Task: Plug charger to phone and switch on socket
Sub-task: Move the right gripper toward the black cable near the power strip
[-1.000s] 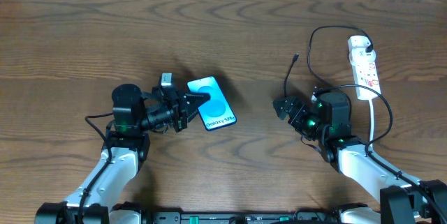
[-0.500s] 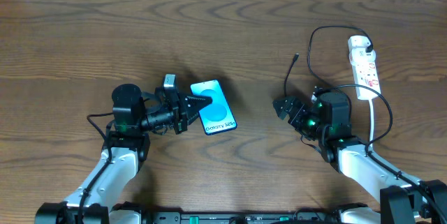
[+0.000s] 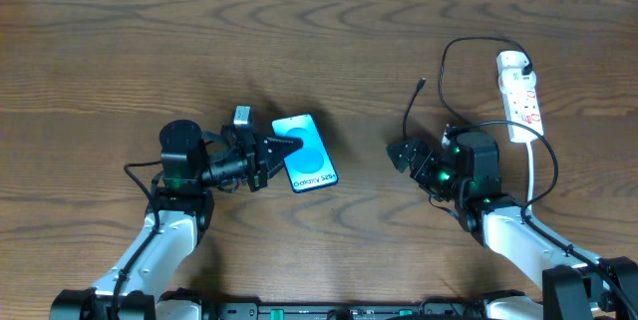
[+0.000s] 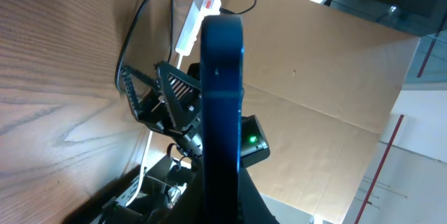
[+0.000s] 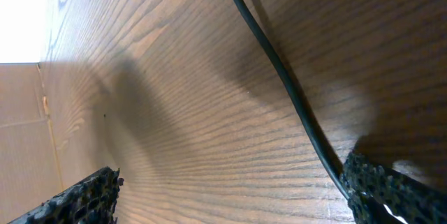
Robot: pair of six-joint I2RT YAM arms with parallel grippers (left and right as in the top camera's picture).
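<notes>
The phone [image 3: 305,151] lies left of centre, cyan screen up, and appears edge-on in the left wrist view [image 4: 222,91]. My left gripper [image 3: 273,149] is shut on its left long edge, one finger over the screen. The charger [image 3: 408,119], a thin black cable, has its plug tip [image 3: 424,83] free on the table and loops back to the socket [image 3: 520,96], a white power strip at the far right. My right gripper [image 3: 403,154] is open at the table over the cable, which runs just inside one finger [image 5: 279,77]. The gripper gap [image 5: 237,199] is otherwise bare wood.
The power strip's white cord [image 3: 534,165] trails down the right side past my right arm. The left wrist view also shows the right gripper [image 4: 157,91] and the strip [image 4: 204,4] beyond the phone. Wood table [image 3: 130,51] all round.
My left gripper has stayed closed on the phone's edge and the phone has shifted and turned slightly. My right gripper has barely moved.
</notes>
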